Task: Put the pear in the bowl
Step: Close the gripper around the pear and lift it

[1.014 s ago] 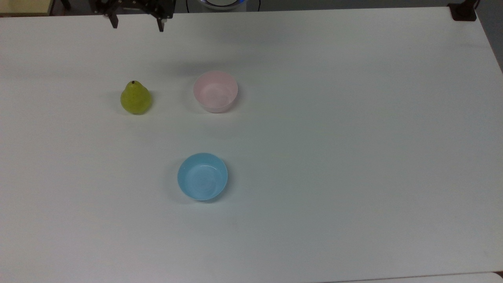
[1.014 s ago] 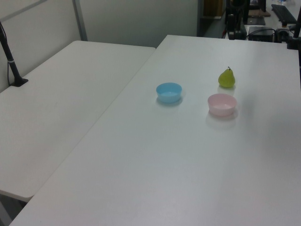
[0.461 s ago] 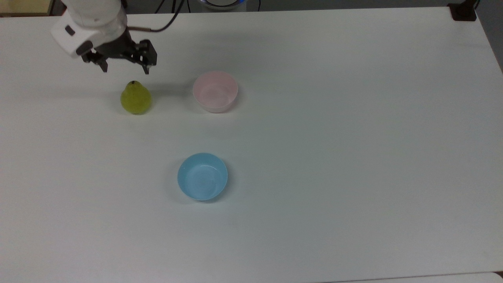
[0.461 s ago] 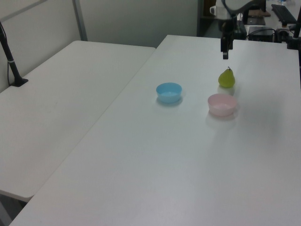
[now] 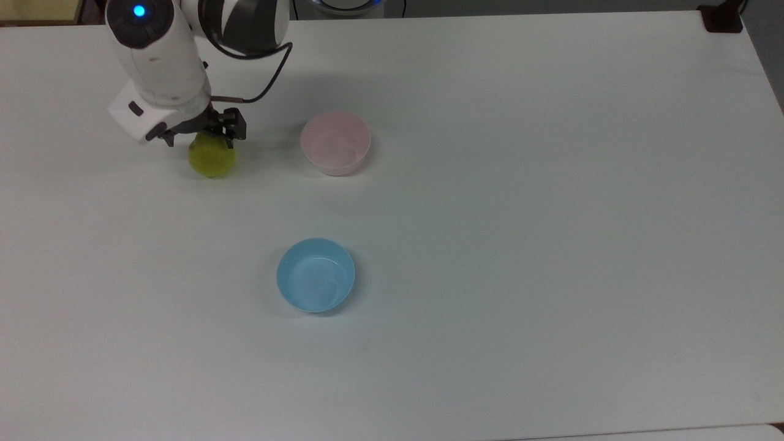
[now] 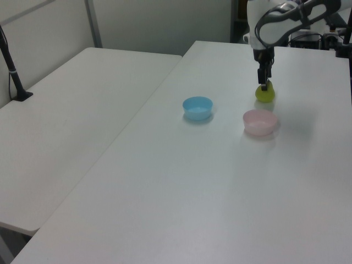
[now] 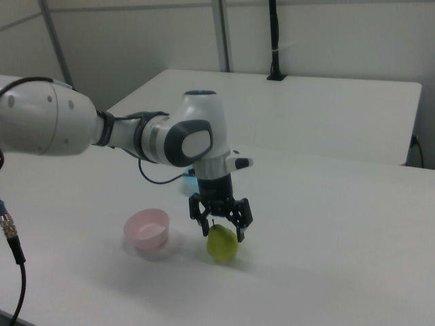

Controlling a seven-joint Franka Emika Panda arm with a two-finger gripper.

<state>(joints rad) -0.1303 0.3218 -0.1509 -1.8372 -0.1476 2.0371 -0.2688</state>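
In the top view, the pear (image 5: 212, 160) stands on the white table (image 5: 520, 214) at about ten o'clock from the table's middle. The gripper (image 5: 199, 136) hangs over its top, fingers spread to either side, not yet clenched. The bowl (image 5: 335, 143) sits at three o'clock of the pear, apart; a blue bowl (image 5: 315, 275) lies at six o'clock of that.

White table (image 6: 181, 187): I log a light blue bowl (image 6: 197, 108), a pink bowl (image 6: 259, 121) near it on the left view's right, and the pear (image 6: 265, 94) behind, the gripper (image 6: 264, 84) directly above its top.
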